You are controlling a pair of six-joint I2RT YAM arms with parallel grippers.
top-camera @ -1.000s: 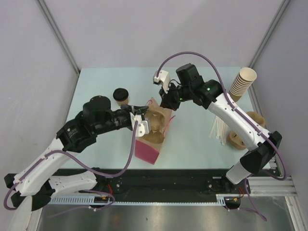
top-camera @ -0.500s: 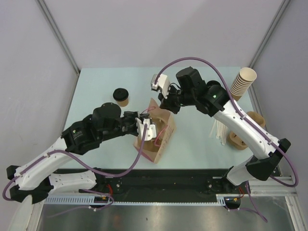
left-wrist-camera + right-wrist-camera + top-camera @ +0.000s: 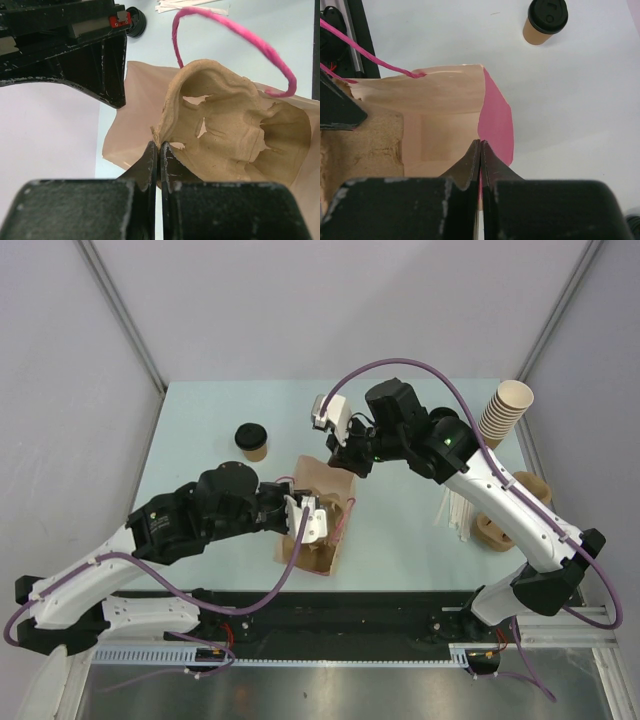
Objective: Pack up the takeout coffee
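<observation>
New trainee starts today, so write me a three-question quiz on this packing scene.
1. True or false: the coffee is already in the bag.
2. What do the left jaws pinch? A) carrier B) straw C) lid
3. Fill in: the right jaws are shut on the bag's ____.
Key: 1 false; 2 A; 3 edge.

The left arm reaches from its near-left base rightward to mid-table, elbow bent, with the left gripper (image 3: 306, 517) (image 3: 159, 150) pinched tight on the edge of a pulp carrier (image 3: 225, 125). The right arm arches far and leftward, wrist tipped down, and the right gripper (image 3: 342, 458) (image 3: 480, 147) is clamped on the rim of a paper bag (image 3: 445, 95).
</observation>
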